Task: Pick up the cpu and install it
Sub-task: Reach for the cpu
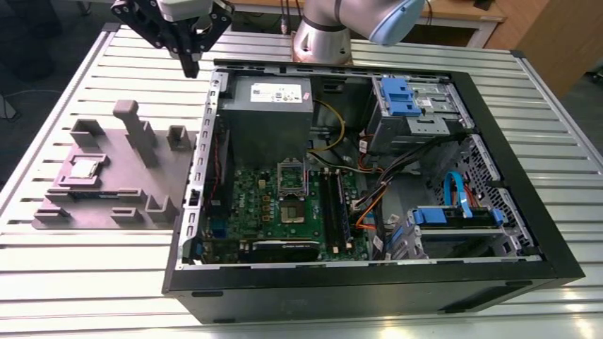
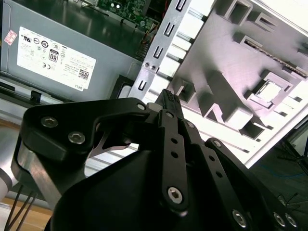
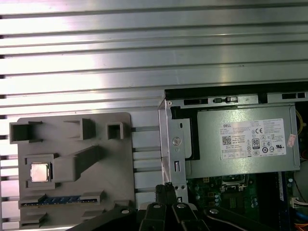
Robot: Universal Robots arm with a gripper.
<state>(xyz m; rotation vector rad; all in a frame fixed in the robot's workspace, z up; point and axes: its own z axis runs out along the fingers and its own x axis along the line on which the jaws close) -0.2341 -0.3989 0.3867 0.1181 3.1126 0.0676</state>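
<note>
1. The cpu [image 1: 85, 168]: small flat square chip with a pale silvery metal top and a thin darker edge.
2. Pose: lies flat, metal face up, sides parallel to the walls around it.
3. Location: seated in a square raised-rim pocket of the grey plastic fixture [image 1: 109, 145], on the slatted table [image 1: 94, 261], at the exterior view's left of the open computer case [image 1: 377, 289], well apart from it.
4. In both wrist views the cpu [image 3: 40, 172] [image 2: 270, 90] top shines brightly and nothing touches it.

One cpu [image 1: 85, 168], one grey holder block [image 1: 99, 203], one open computer case [image 1: 377, 291], one power supply [image 1: 268, 116].
</note>
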